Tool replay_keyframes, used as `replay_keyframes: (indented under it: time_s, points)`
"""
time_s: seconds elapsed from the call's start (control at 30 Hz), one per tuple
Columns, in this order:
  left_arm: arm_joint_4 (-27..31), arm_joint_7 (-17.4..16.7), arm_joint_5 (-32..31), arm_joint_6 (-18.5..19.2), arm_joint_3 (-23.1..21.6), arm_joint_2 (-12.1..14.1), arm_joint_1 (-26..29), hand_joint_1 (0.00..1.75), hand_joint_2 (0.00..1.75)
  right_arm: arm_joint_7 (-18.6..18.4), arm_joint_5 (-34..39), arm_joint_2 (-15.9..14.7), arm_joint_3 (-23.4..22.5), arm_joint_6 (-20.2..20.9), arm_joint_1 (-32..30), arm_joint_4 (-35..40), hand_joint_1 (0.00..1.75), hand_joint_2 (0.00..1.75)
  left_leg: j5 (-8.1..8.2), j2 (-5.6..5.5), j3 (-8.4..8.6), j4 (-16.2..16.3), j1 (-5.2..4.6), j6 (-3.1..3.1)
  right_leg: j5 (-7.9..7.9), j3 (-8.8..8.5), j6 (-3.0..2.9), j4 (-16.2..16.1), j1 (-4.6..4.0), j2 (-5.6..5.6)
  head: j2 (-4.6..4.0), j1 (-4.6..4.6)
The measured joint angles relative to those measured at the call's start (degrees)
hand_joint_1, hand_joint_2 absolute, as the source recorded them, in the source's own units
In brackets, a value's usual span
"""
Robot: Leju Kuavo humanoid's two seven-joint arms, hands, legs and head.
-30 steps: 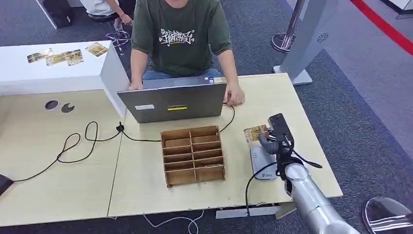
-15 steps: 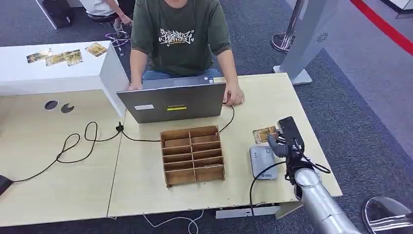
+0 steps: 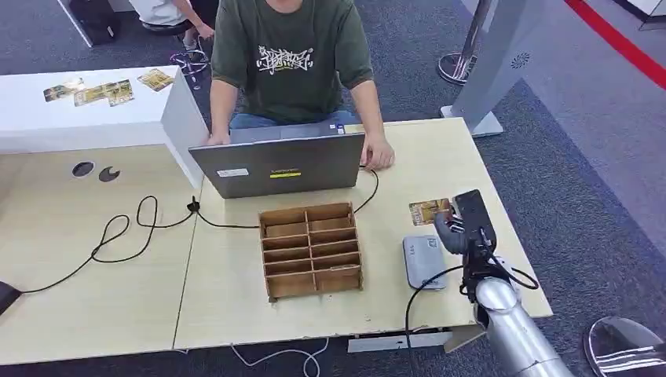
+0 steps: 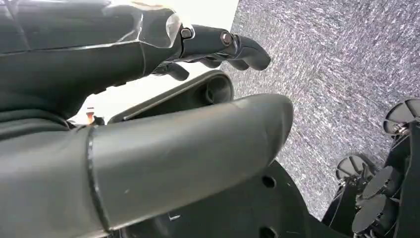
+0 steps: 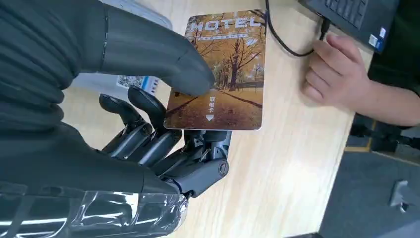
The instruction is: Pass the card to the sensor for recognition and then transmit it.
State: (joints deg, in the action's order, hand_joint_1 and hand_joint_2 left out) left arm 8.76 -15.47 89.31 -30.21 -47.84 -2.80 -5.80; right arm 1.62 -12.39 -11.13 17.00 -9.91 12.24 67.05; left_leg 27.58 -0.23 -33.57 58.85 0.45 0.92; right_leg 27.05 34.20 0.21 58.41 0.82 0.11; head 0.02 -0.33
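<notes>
Card [image 5: 225, 74] pinched under the right hand [image 3: 463, 228] thumb, beyond the grey sensor [image 3: 424, 261], left hand [image 4: 148, 114] holding nothing, fingers loosely apart

1. Light wooden table [image 3: 236, 314] made of two butted panels; seam runs front to back.
2. White counter [image 3: 94, 122] adjoins its far left corner.
3. Floor: dark grey carpet [image 3: 581, 181]; red stripe [image 3: 620, 43] crosses the far right corner.
4. Grey slanted kiosk stand [image 3: 491, 71] on the carpet beyond the table.
5. Chrome post base [image 3: 455, 67] beside the stand.
</notes>
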Motion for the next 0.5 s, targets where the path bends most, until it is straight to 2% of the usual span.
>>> replay_keyframes:
  time_s: [0.5]
  points:
    - [0.00,0.28,0.41,-0.22,1.33,0.02,0.11,0.00,0.00,-4.00,2.65,-3.08,0.00,4.29,-6.32,4.13,1.75,1.75,0.04,0.00,-0.01,0.00,0.00,-0.01,0.01,0.00,0.00,-0.01,0.00,-0.02,0.00,0.00]
